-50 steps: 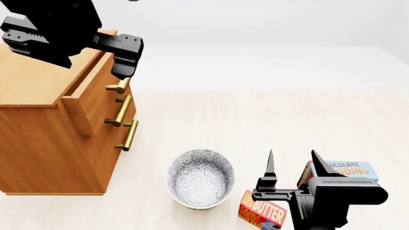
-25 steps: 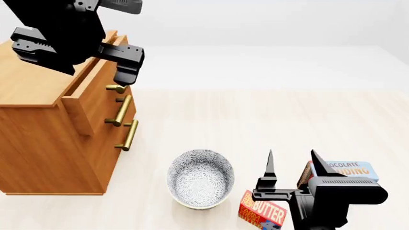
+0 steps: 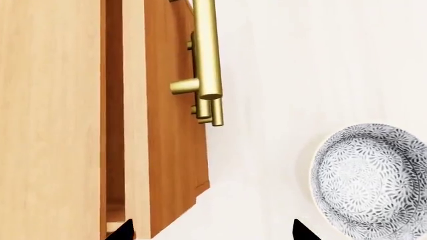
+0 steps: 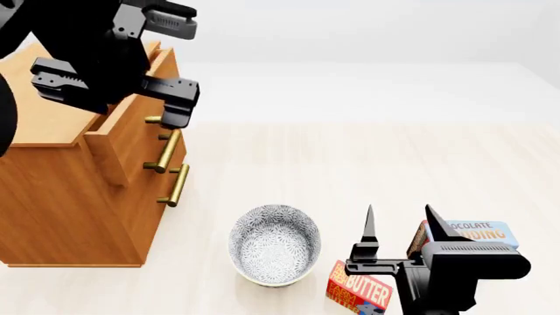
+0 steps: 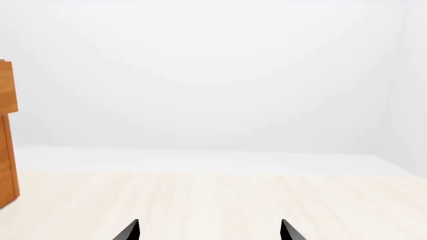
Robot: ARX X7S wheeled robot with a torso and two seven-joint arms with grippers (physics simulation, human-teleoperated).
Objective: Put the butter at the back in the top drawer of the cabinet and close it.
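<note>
Overhead, the butter [image 4: 359,289] lies beside the spread right end effector [image 4: 399,231]; the left wrist view shows the top drawer [image 3: 137,120] ajar, left end effector [image 3: 212,231] spread above it.

Down on the floor, the small red and yellow carton [image 4: 359,289] reads "BUTTER" in white capitals (smaller print under it is too fine to read). Behind the gripper, the pale blue box [image 4: 477,233] shows only "OCOLATE" and "DDING".
</note>
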